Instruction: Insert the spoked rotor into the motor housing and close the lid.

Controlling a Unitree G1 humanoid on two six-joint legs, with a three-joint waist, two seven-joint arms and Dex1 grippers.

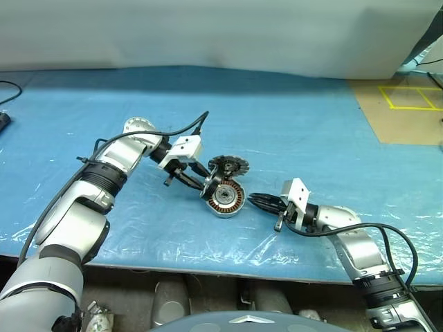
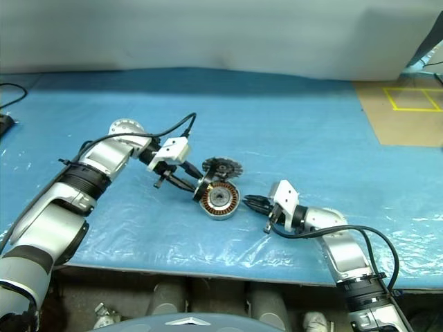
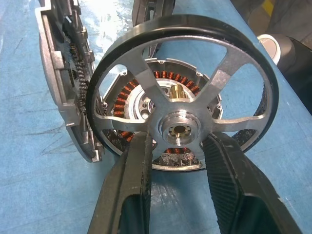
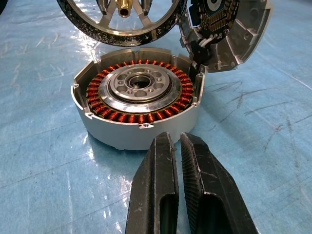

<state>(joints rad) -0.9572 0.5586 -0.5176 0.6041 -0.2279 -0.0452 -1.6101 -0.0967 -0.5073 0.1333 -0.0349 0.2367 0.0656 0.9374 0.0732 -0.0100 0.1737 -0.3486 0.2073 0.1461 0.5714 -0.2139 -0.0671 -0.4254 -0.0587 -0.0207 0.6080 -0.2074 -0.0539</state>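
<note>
Left gripper [image 3: 178, 151] clamps the spoked rotor [image 3: 183, 87], held just above the motor housing [image 4: 139, 105] on the blue sheet [image 1: 291, 124]. Lid [image 1: 229, 166] stands tilted against the housing (far side). Right gripper [image 4: 178, 165] pinched closed, empty, near housing.

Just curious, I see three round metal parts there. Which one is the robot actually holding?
The spoked rotor, pinched in the left gripper above the copper-wound motor housing. The finned lid stands open behind, untouched.

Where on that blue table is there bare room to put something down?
Free: the blue sheet behind the lid, and the stretch left of the left gripper. Crowded: the middle, where rotor, housing, lid and right gripper sit close.
</note>
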